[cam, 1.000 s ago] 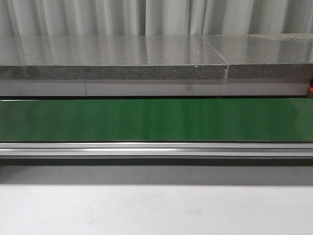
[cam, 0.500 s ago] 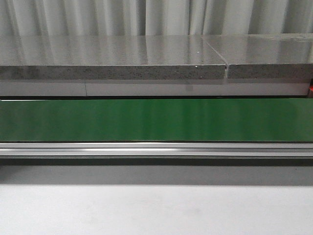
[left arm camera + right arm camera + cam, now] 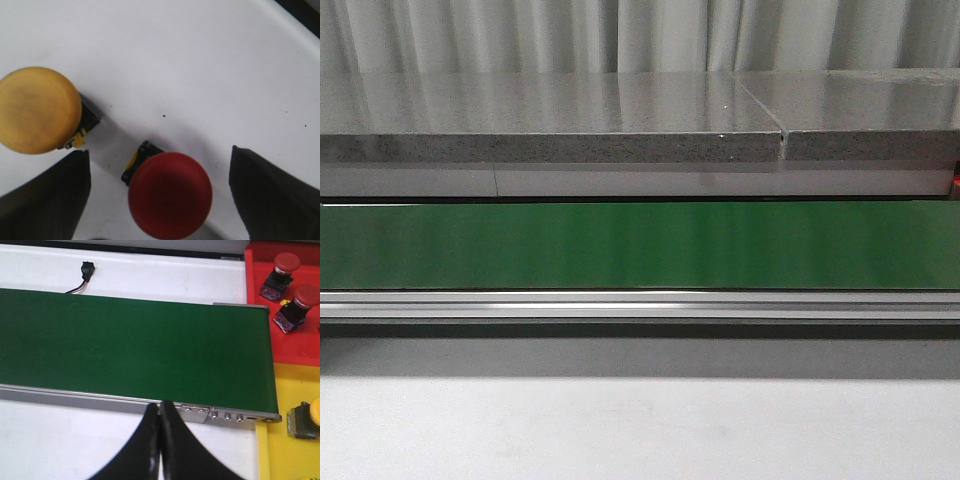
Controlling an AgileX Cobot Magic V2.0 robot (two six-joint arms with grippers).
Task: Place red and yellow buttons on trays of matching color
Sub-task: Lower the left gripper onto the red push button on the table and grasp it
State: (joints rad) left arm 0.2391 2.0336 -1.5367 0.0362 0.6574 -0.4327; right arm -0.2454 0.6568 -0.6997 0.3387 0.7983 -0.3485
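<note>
In the left wrist view, a red mushroom button (image 3: 170, 195) on a black and yellow base lies on the white surface between my left gripper's (image 3: 159, 162) open fingers (image 3: 47, 200); neither finger touches it. A yellow button (image 3: 37, 110) lies beside it, just outside one finger. In the right wrist view, my right gripper (image 3: 160, 406) is shut and empty over the white table by the belt's near rail. A red tray (image 3: 300, 347) holds two red buttons (image 3: 285, 262) (image 3: 302, 297). A yellow tray (image 3: 290, 460) holds a yellow button (image 3: 307, 419), partly cut off. Neither gripper shows in the front view.
A green conveyor belt (image 3: 640, 245) with a metal rail (image 3: 640, 305) runs across the front view, and shows in the right wrist view (image 3: 130, 347). A grey stone counter (image 3: 550, 115) stands behind it. A small black plug with a cable (image 3: 86, 271) lies beyond the belt.
</note>
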